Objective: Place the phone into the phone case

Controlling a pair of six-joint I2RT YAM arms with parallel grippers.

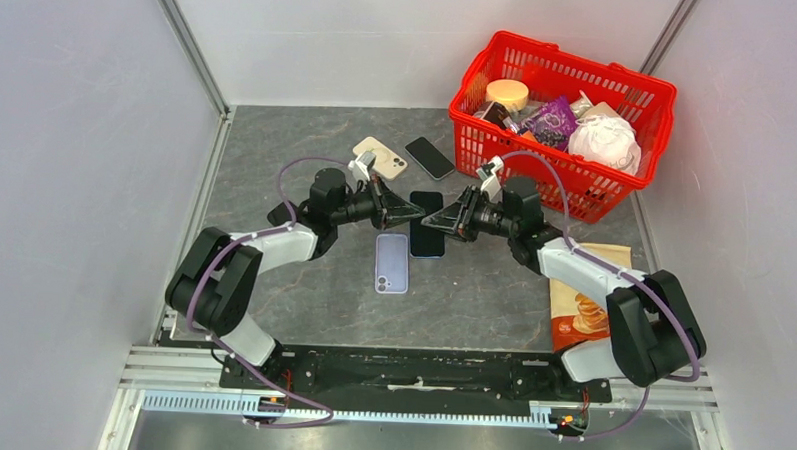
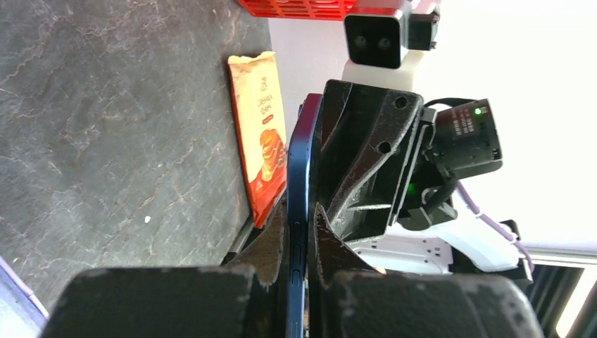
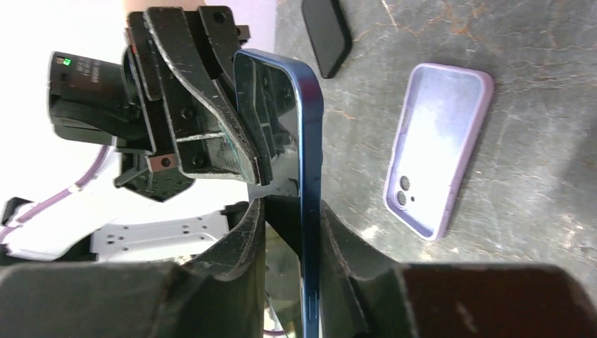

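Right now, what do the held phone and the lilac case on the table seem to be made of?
The blue phone: likely metal frame, satin blue edge; glossy glass face showing reflections. The lilac phone case: probably soft silicone, matte, without glare.

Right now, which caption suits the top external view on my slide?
Left gripper grips blue phone; right gripper straddles it, lilac case nearby.

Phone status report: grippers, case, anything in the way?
Left gripper shut on blue phone, held between both arms. Right gripper straddles it, grip unconfirmed. Lilac case lies open, nothing in it.
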